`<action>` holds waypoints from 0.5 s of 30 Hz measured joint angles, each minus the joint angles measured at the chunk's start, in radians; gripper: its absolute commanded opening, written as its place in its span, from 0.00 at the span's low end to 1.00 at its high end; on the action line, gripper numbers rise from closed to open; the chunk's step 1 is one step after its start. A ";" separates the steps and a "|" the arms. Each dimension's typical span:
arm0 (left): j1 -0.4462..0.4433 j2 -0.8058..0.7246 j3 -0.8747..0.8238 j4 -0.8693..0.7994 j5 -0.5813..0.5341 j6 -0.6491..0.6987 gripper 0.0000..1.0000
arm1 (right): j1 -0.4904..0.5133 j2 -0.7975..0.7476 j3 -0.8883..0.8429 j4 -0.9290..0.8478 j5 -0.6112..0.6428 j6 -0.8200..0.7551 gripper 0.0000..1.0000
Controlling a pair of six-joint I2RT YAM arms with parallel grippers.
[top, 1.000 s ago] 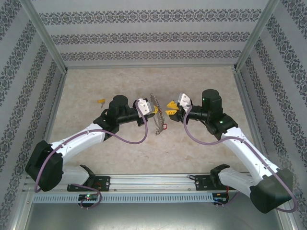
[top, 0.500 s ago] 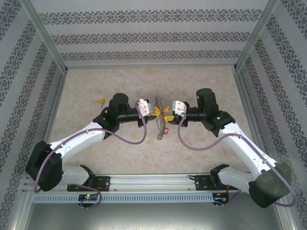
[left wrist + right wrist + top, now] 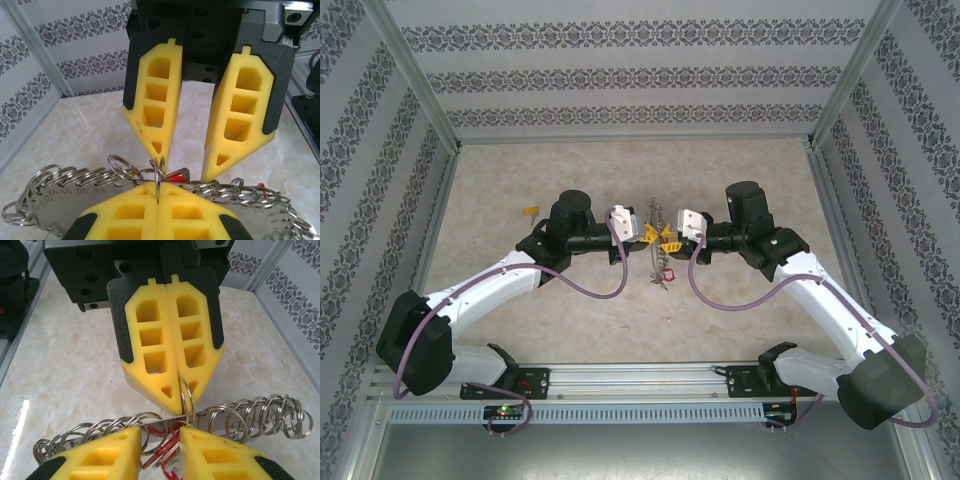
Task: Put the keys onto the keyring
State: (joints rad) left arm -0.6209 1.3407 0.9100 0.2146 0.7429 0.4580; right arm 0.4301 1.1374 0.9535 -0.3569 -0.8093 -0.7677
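Left wrist view: left pincer (image 3: 157, 191) clenched on the upright keyring (image 3: 157, 171). The right pincer (image 3: 185, 164) faces it, released, with red-tagged keys (image 3: 176, 176) hanging between the two. Advice: keep the ring rigid, and close the right pincer only once it is squarely aligned.

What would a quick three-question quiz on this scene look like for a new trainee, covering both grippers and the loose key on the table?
1. True or false: the left gripper is shut on a thin silver metal ring.
2. The small tagged key lying alone on the beige marbled table, out beyond the left arm, has a tag of which colour? A red, B yellow, C black.
3. Fill in: the right gripper faces the left one, and its yellow jaws stand ___.

Key: 1 true; 2 B; 3 apart.
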 measured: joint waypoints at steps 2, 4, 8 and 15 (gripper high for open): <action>0.000 0.000 0.000 -0.005 0.006 0.003 0.00 | -0.001 0.000 0.001 -0.010 -0.001 -0.006 0.24; 0.000 0.000 0.000 -0.014 0.011 0.006 0.00 | -0.003 -0.003 0.001 -0.018 -0.004 -0.014 0.23; 0.000 0.000 0.000 -0.029 0.016 0.008 0.00 | -0.009 -0.026 0.001 -0.021 -0.013 -0.019 0.23; 0.000 0.002 0.001 -0.032 0.022 0.009 0.00 | -0.010 -0.047 0.001 -0.014 -0.015 -0.022 0.24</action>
State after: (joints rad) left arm -0.6209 1.3422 0.9112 0.1829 0.7647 0.4667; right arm 0.4206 1.0908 0.9546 -0.3706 -0.8242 -0.7895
